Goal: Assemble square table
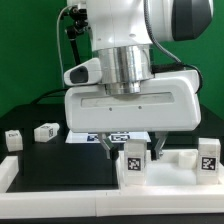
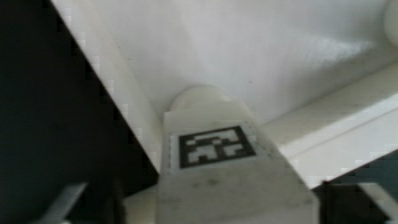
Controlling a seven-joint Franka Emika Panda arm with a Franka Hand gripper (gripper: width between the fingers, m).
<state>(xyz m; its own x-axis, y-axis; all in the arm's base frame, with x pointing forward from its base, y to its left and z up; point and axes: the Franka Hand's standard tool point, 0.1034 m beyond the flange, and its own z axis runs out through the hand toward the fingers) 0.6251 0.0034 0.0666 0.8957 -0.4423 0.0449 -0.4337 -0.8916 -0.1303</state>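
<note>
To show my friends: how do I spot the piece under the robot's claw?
Find the white gripper mid-scene. Between its open jaws stands a short white tagged leg. The other upright leg, toward the exterior view's right, stands clear of them.

a white tagged leg point(image 1: 133, 160) stands upright between the claw's point(image 1: 131, 152) parted fingers, against the flat white panel point(image 2: 267, 50). a second leg point(image 1: 207, 157) stands upright near the claw. a third leg point(image 1: 45, 131) and a fourth leg point(image 1: 13, 140) sit well apart from it.

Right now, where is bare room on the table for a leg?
Free: the black table between the small leg and the fingers. Crowded: the exterior view's right, where the middle leg and the end leg stand by the panel.
</note>
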